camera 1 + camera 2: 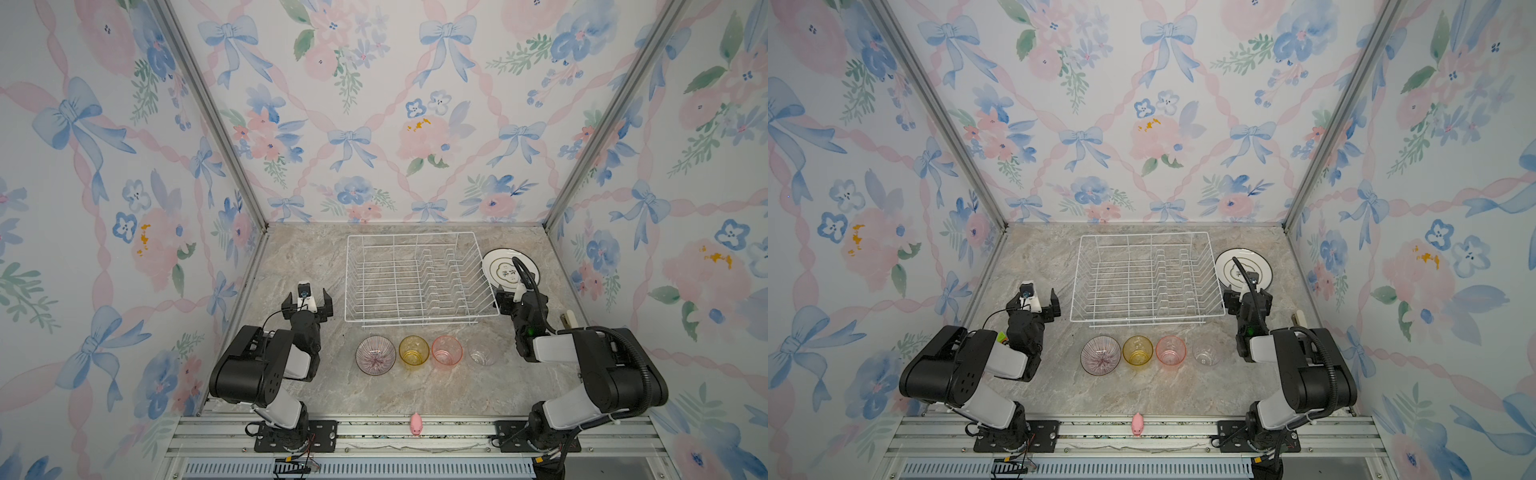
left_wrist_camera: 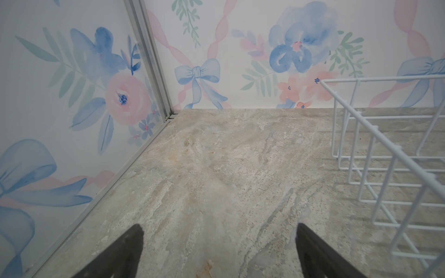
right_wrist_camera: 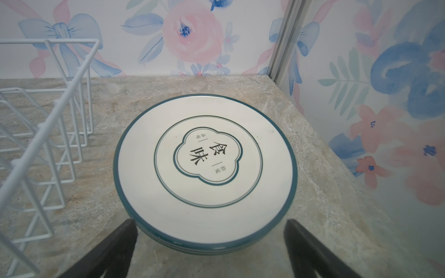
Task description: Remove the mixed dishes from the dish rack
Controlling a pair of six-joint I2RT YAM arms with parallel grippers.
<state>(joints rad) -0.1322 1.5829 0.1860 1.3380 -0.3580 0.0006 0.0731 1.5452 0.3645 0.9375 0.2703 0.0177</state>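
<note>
dish rack (image 1: 419, 278): white coated wire, rectangular, rows of upright prongs; stands at the back middle of the counter (image 1: 291, 266).
counter: matte, veined grey-beige stone.
plates (image 3: 204, 168): round, glossy white, dark teal rims, black lettering in a lobed frame; stacked flat just right of the rack; count unclear; a cable crosses them in both top views.
bowl (image 1: 375, 355): ribbed, purplish stripes, in front of the rack.
tumblers: yellow tumbler (image 1: 414, 350), pink tumbler (image 1: 446, 350), clear tumbler (image 1: 482, 353), upright in a row beside the bowl; the clear one is faint.
left gripper (image 2: 219, 226): fingers spread wide, holding nothing, over bare counter.
right gripper (image 3: 209, 221): fingers spread wide, holding nothing, at the stack's near edge; contact unclear.
</note>
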